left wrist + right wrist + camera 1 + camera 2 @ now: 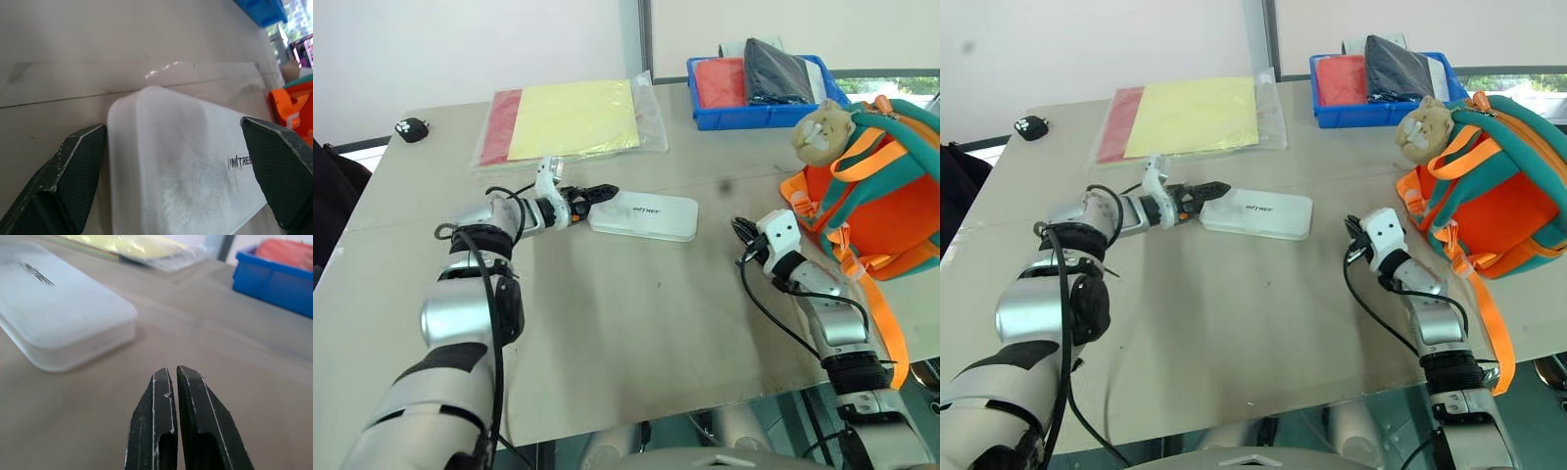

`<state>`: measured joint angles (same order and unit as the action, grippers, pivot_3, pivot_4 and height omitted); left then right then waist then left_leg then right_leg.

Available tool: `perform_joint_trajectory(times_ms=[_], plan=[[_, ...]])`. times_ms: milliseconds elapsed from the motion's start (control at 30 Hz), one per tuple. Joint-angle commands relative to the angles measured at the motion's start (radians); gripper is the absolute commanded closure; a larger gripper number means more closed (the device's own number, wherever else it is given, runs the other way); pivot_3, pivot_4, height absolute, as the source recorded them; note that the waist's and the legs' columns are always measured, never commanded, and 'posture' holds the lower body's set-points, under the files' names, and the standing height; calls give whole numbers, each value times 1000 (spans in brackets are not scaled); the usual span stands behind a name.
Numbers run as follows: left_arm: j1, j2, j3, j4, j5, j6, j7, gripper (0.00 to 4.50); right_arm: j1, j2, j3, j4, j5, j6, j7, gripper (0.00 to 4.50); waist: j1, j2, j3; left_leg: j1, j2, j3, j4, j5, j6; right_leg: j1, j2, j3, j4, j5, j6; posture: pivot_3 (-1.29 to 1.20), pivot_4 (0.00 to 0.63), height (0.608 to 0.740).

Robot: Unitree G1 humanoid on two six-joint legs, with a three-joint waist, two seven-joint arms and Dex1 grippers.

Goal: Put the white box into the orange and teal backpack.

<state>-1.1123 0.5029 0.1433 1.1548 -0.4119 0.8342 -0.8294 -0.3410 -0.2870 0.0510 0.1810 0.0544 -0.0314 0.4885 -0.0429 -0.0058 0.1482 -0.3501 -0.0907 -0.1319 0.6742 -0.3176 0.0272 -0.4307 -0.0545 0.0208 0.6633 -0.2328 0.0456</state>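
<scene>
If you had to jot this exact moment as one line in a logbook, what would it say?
left pincer: open, astride end of white box, not gripping | right pincer: shut, empty | white box: flat on table | orange and teal backpack: on the robot's right

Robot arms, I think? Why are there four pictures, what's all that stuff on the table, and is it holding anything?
Yes, they are a robot's two arms. Two pictures come from cameras in its head, looking down at the table. The other two come from little cameras on its wrists, looking along each arm's black jaws.

On the table lie a white box, a clear sleeve of yellow and red sheets, a blue tray and an orange and teal backpack with a plush animal charm. A small black thing sits near the far corner.

Nothing is held. The left gripper has open jaws on either side of the box's end. The right gripper is shut on nothing, between the box and the backpack.
</scene>
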Motion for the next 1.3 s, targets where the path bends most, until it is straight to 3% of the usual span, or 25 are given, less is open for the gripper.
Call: perform_joint_trajectory(times_ms=[33, 267, 533, 867, 1233, 1300], plan=[[11, -27, -77, 41, 79, 62, -111, 0, -47, 25, 23, -24, -12, -18, -14, 4464, 0, 0, 0, 0, 0, 0, 1, 0, 0, 0, 0, 0, 1, 0, 0, 0, 150, 740], [37, -47, -85, 29, 112, 108, -189, 0, -88, 62, 73, -5, -51, 81, -37, 4464, 5, -1, -2, 0, -2, -2, 1, 0, 0, 0, -1, 0, -1, 0, 0, 0, 150, 740], [71, -32, -65, 4, 117, 110, -190, 0, -96, 51, -59, 27, -67, 40, -233, 4464, 4, -1, -2, 0, -4, -4, 1, 0, 0, -1, -1, 1, -1, 0, 0, 0, 150, 740], [125, -48, -117, -90, 121, 177, -287, 0, -83, 99, 57, -26, -6, 192, -46, 4464, 1, 1, -5, 0, -4, -4, -1, 0, 0, -1, -1, 7, -1, 0, 0, 0, 150, 740], [164, -62, -43, -146, 67, 281, -260, 0, -65, 102, 59, -24, 1, 165, -17, 4464, 3, 2, -8, 0, -5, -7, 0, 0, 0, -1, -1, 6, -1, 0, 0, 0, 150, 740], [171, -57, -24, -157, 49, 301, -261, 527, -57, 93, 53, -27, 2, 164, -17, 4500, 3, 2, -8, 0, -6, -7, 0, 0, 0, -1, -1, 6, -1, 0, 0, 0, 150, 740]])
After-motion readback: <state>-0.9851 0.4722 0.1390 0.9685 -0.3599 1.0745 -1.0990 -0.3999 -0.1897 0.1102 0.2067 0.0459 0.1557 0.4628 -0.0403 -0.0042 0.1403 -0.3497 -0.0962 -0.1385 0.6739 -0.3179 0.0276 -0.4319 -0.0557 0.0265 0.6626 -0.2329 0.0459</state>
